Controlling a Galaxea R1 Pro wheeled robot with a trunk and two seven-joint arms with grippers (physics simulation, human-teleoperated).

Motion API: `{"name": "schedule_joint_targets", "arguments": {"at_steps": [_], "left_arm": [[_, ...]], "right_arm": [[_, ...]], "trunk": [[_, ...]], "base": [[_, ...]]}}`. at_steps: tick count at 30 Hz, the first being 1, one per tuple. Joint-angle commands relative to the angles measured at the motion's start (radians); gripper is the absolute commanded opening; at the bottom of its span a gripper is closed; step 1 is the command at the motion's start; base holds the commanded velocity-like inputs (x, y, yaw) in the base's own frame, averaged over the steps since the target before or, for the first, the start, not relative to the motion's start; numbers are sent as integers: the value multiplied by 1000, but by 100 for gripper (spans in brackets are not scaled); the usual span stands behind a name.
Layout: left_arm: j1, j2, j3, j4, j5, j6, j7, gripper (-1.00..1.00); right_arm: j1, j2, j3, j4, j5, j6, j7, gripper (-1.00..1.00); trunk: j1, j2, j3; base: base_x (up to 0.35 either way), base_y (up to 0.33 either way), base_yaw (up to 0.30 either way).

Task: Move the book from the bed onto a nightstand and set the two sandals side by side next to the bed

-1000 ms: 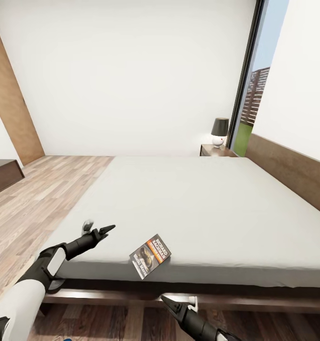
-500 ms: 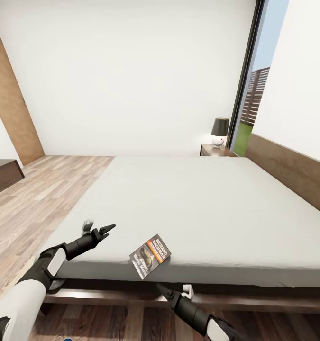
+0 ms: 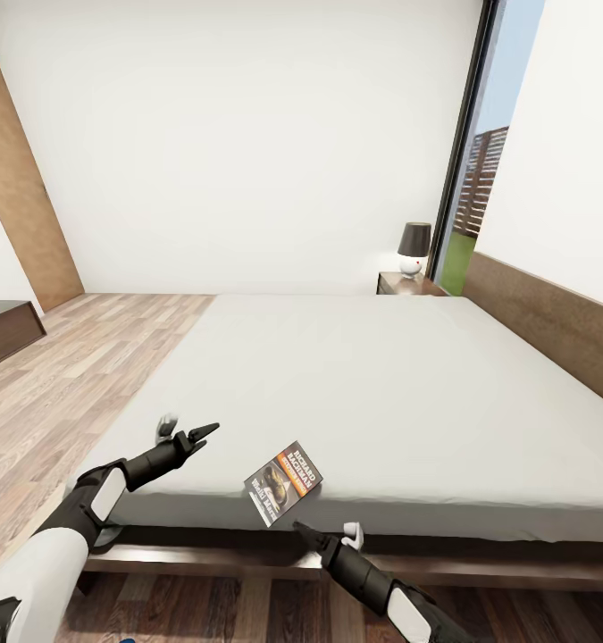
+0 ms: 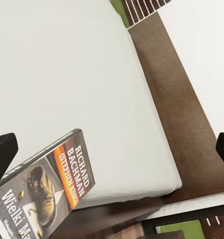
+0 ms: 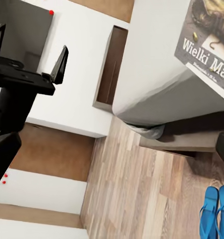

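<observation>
The book (image 3: 284, 483) lies face up at the near edge of the bed (image 3: 364, 384), one corner hanging just past the mattress lip — dark cover, orange band, white lettering readable in the left wrist view (image 4: 47, 191). The right gripper (image 3: 328, 536) sits just below and in front of that overhanging corner, down by the dark bed frame, its fingers (image 3: 305, 533) spread wide with nothing between them, not touching the book. In the right wrist view the book's lower edge (image 5: 211, 47) juts over the mattress side above the plank floor (image 5: 142, 199).

Over on the other side, the left gripper (image 3: 183, 432) hovers over the near-left corner of the mattress, beside the book with a clear gap of bare mattress between them. Its fingers (image 3: 203, 430) are wide apart too and empty, pointing across towards the book.

Down on the floor next to the bed, the two blue sandals (image 5: 216, 211) lie close together.

Far across the mattress, the nightstand (image 3: 408, 284) stands by the headboard (image 3: 551, 321) with its dark-shaded lamp (image 3: 414, 246), right next to the tall window (image 3: 480, 179). A tan door (image 3: 20, 196) is at the left wall.
</observation>
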Motion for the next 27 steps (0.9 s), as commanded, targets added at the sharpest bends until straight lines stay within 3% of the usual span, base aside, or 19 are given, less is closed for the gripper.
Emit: {"name": "schedule_joint_targets", "arguments": {"at_steps": [1,13,27], "left_arm": [[-1,0,2,1,4,7,-2,100],[-1,-14,2,0,2,3,5,100],[-1,-15,2,0,1,2,7,100]], "right_arm": [[0,0,1,-3,-14,10,2,100],[0,0,-27,-10,-34,11,3,100],[0,0,-27,-9,-34,12,3,100]], "trunk": [[0,0,-1],[0,0,-1],[54,-98,-45]], "base": [[0,0,0],[0,0,0],[0,0,0]]}}
